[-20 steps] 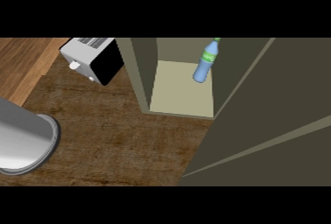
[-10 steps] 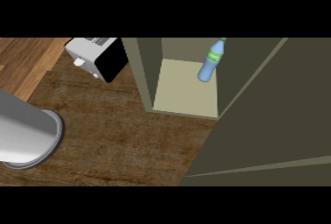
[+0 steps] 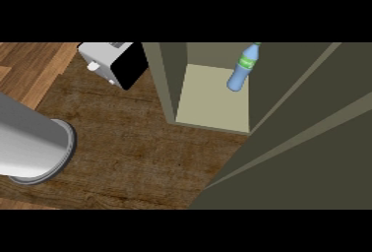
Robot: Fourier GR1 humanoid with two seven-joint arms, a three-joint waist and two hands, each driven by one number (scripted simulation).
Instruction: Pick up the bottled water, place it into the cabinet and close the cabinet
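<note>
Standing on the pale shelf [image 3: 210,106] inside the cabinet [image 3: 166,78], the bottled water [image 3: 242,78] sits toward the back, close against the right-hand wall. It is a slim blue bottle with a green label [image 3: 248,63] round its upper part and a cap [image 3: 254,45] at the very top edge of the view. I'd judge it light, thin-walled plastic that gives a little if squeezed. It is smooth enough to slip, and tall and narrow enough to topple at a nudge. If it needed lifting, the place to take it would be round the middle of the body just below the label, not the tapering neck. As things lie, the bottle looks to be where it belongs, and what remains is the cabinet door [image 3: 312,147], a big dark panel swung wide open across the right of the view. It is stiff and flat, better pushed on its broad face than gripped. On the left a grey cylinder stands on the dark wooden counter [image 3: 138,147]. Neither hand shows, so I cannot tell how the fingers are set. A white-and-black toaster [image 3: 115,64] stands just left of the cabinet.
</note>
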